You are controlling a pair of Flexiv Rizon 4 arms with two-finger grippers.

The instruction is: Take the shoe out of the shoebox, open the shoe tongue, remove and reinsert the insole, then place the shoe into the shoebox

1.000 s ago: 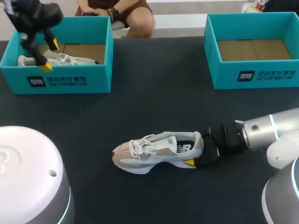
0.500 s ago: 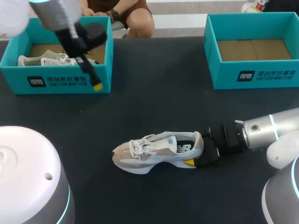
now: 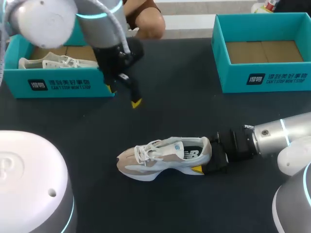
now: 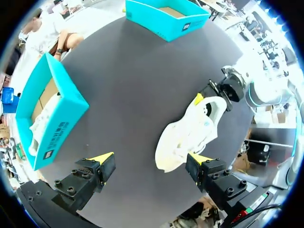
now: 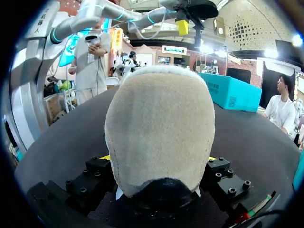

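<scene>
Shoe (image 3: 163, 158) stands on its sole on the dark matte surface (image 3: 160, 116) in the head view. Its heel is clenched by the right tool (image 3: 206, 159), and the left tool (image 3: 122, 96) hangs released beside the teal cardboard shoebox (image 3: 68, 83).

Left wrist view: its spread fingers (image 4: 97, 164) frame the white mesh upper and loose laces (image 4: 183, 142), touching nothing.

Right wrist view: the rounded, suede-like tan heel (image 5: 159, 128) fills the grip.

My judgement of the risk: the soft heel padding yields, so a hard tug could twist the shoe free, or the laces could snag a fingertip.
</scene>
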